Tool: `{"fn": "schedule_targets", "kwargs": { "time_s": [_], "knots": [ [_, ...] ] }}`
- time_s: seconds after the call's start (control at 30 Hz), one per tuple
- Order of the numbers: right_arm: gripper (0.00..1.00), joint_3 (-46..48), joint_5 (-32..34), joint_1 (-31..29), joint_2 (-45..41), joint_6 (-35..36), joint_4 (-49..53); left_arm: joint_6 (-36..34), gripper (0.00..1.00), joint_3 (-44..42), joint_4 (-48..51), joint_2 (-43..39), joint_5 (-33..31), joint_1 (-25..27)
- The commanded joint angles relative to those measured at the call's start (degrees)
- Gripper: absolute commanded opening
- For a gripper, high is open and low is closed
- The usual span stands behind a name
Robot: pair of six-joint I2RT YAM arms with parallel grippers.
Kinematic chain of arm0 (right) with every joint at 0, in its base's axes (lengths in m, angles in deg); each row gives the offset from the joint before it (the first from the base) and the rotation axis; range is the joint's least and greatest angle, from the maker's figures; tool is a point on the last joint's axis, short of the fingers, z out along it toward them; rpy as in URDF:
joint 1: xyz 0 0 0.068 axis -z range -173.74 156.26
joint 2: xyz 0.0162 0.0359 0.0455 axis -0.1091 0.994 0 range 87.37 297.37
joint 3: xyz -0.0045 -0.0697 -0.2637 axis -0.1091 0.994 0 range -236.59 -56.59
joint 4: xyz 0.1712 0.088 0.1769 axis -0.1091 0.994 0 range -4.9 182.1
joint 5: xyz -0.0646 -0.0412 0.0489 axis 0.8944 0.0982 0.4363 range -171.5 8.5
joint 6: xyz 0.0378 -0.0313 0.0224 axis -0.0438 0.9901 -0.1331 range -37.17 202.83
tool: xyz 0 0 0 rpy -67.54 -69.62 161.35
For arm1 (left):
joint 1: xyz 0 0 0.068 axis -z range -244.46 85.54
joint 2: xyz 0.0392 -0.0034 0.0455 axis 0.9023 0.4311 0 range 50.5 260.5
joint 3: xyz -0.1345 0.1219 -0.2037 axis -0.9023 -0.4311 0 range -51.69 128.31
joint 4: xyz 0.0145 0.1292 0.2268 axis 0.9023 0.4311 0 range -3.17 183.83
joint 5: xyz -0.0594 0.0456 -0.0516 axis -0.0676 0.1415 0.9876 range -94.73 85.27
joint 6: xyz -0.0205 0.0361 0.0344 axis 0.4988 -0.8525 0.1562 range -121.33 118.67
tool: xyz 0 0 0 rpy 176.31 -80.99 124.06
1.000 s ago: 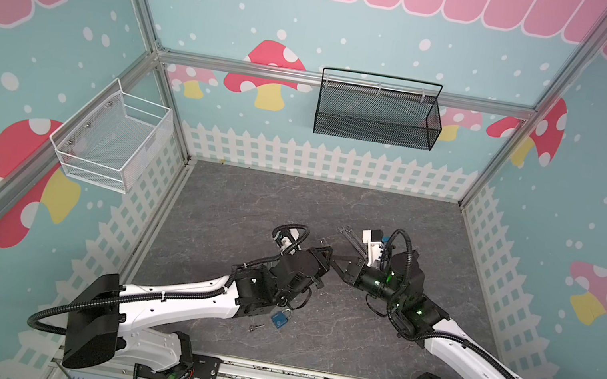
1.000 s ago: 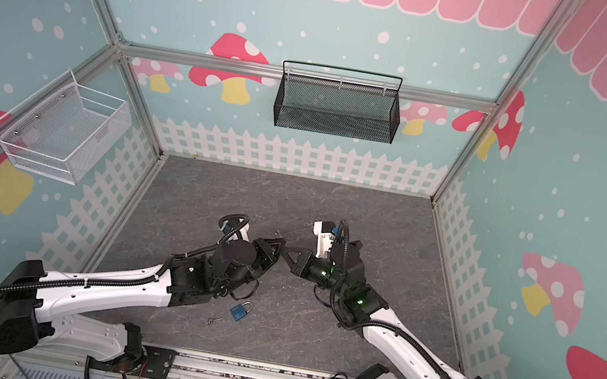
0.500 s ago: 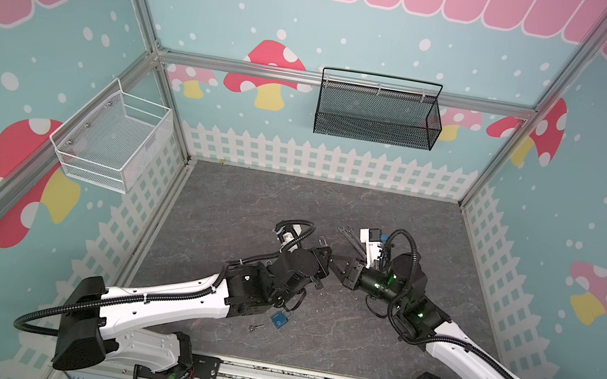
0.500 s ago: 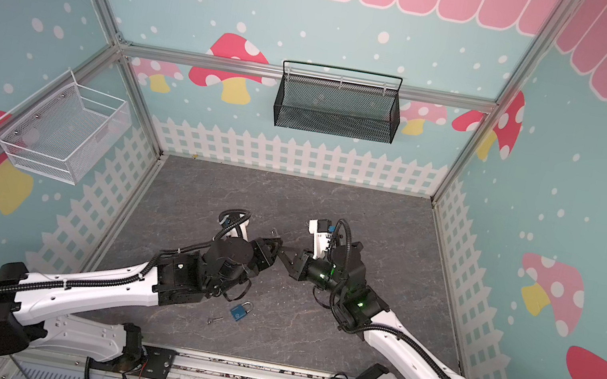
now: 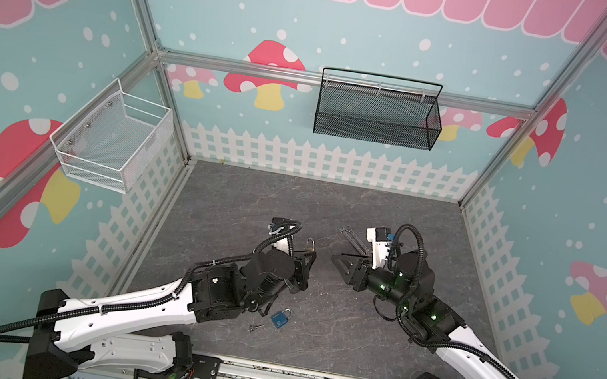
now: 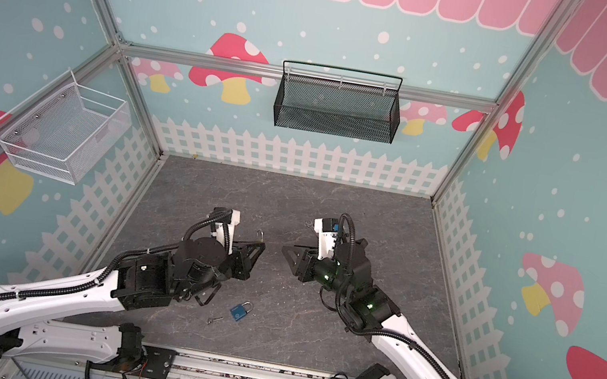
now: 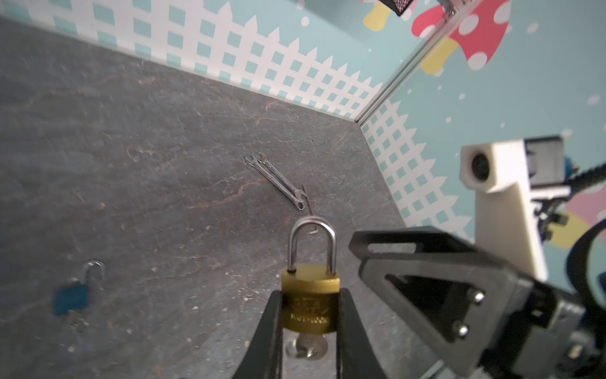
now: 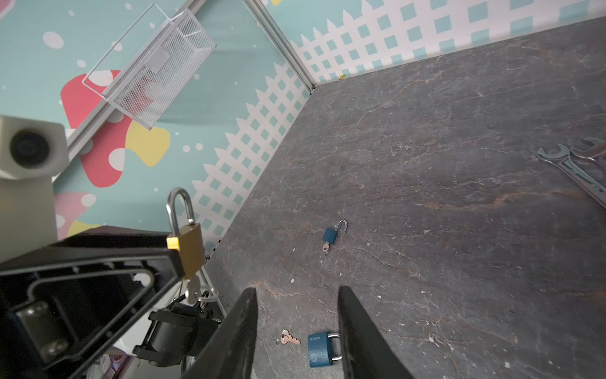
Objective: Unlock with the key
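Right fingers point(image 8: 236, 334) have drawn back from the brass padlock point(image 7: 310, 302) and stand apart, empty. Left fingers point(image 7: 267, 334) clamp its body above the table point(image 7: 131, 164); key point(image 7: 306, 348) seated below. Judged rigid, smooth, small: pinch the key's flat bow.

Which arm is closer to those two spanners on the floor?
Right. The spanners lie close beside the right gripper; the left gripper, clamped on the brass padlock, is farther off, on the right gripper's other side.
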Motion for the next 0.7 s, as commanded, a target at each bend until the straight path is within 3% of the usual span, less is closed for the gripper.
{"fn": "schedule_targets", "kwargs": {
  "time_s": [0.0, 0.23, 0.47, 0.67],
  "knots": [
    [0.48, -3.3, 3.1, 0.1, -1.8, 5.5, 8.3, -15.6, 0.0, -3.8, -0.5, -1.2, 1.2, -0.2],
    [0.55, -8.8, 3.1, 0.0, 1.1, 12.1, 16.1, -30.0, 0.0, -14.0, -13.6, -3.0, 8.2, -0.2],
    [0.58, -19.1, 3.9, 0.0, 9.9, 19.9, 23.3, -34.4, 0.0, -19.2, -21.1, -3.6, 9.6, -0.2],
    [0.59, -21.9, -1.4, -0.3, 14.9, 20.8, 23.7, -35.7, 0.0, -19.5, -22.2, -2.5, 10.3, -0.2]
  ]
}}
